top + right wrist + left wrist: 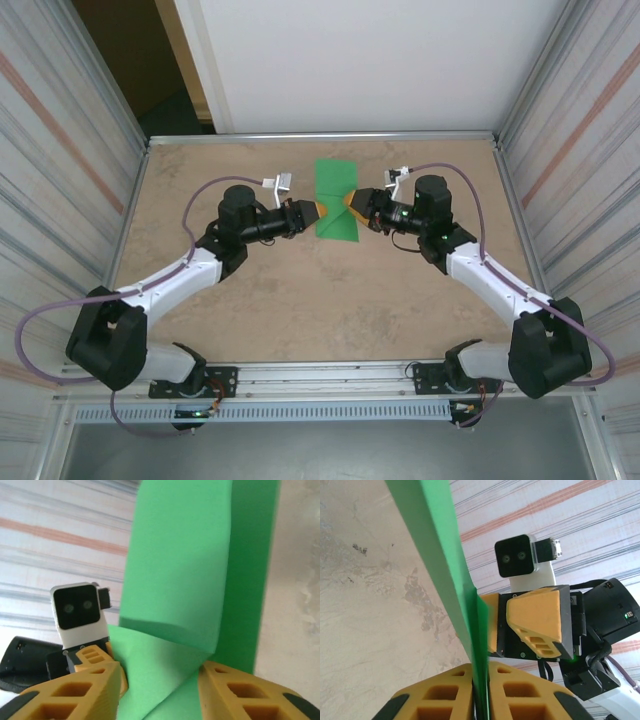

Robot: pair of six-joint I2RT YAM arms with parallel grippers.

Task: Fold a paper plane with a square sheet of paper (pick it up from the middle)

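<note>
The square sheet of paper [335, 178] is bright green, folded and creased, and stands up off the table between the two arms. My left gripper [316, 211] is shut on its left edge. In the left wrist view the yellow pads [445, 692] pinch the thin green layers [440, 545] edge-on. My right gripper [352, 203] is at the sheet's right side. In the right wrist view its fingers [235, 690] stand apart around a folded green flap [185, 575], and the flap's crease touches the right finger. The right gripper [501, 623] also appears beyond the paper in the left wrist view.
The beige stone-patterned table [300, 310] is boxed in by striped side walls [60, 170] and a white back panel [380, 60]. A metal rail [330, 375] runs along the near edge by the arm bases. Purple cables [40, 320] loop off both arms.
</note>
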